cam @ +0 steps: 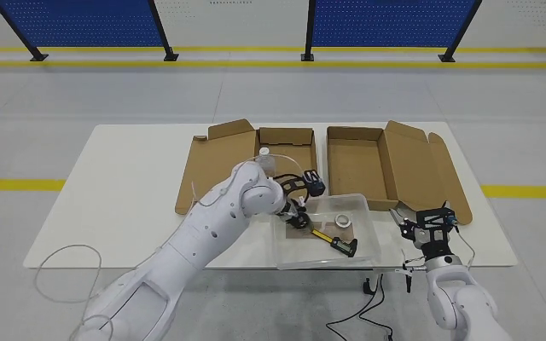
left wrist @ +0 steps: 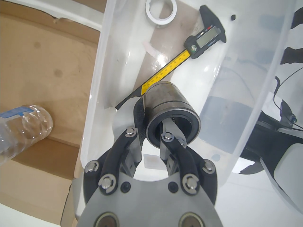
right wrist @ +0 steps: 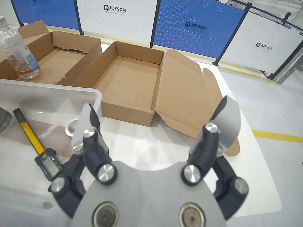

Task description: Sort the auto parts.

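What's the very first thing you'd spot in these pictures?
The left gripper pinching a shiny grey metal cylinder, one finger poked inside its hole, within the clear plastic tub. Next comes the yellow-and-black digital caliper lying on the tub's floor, with a white ring farther along.

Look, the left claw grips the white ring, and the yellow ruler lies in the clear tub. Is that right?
Not quite. The left claw grips the metal tube, not the white ring, as the left wrist view shows. The yellow ruler does lie in the clear tub.
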{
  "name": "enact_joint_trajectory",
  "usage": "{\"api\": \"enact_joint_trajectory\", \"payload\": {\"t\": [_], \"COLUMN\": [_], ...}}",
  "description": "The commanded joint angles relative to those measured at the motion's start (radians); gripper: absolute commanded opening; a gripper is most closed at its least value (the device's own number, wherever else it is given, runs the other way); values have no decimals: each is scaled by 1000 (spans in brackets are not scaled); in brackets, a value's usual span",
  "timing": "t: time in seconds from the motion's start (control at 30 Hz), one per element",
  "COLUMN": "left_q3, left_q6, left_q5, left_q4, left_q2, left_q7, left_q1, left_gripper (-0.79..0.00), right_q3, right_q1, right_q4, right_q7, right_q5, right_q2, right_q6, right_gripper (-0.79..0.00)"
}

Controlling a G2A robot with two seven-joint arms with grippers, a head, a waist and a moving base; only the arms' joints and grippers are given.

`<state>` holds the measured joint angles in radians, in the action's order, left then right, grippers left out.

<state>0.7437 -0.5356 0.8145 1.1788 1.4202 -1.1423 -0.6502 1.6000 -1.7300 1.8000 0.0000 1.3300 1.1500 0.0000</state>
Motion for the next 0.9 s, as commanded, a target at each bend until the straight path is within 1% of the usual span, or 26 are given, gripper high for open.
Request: {"api": "enact_joint_trajectory", "payload": {"t": [0.0,0.03,0.27,0.43,0.53,0.63,0.87], "left_q3": [48,61,203,261,280,290,296], "left_q6": [3,4,24,40,49,57,64], "left_q5": [-4,-4,-28,-31,-26,-21,-7], "left_q4": [99,128,409,547,594,623,636], "left_q2": [-22,-28,-86,-111,-121,-129,-139], "left_q7": [-6,-11,-46,-62,-62,-57,-44], "left_q1": [-43,-57,-213,-297,-327,-347,-356], "left_gripper": [-785,-785,-785,-785,-785,-785,-785], "right_q3": [0,0,0,0,0,0,0], "right_q1": [0,0,0,0,0,0,0], "right_q4": [0,0,0,0,0,0,0], "right_q7": [0,0,0,0,0,0,0], "right_q5": [0,0,0,0,0,0,0], "right_q2": [0,0,0,0,0,0,0], "right_q6": [0,0,0,0,0,0,0], "right_gripper": [0,0,0,0,0,0,0]}}
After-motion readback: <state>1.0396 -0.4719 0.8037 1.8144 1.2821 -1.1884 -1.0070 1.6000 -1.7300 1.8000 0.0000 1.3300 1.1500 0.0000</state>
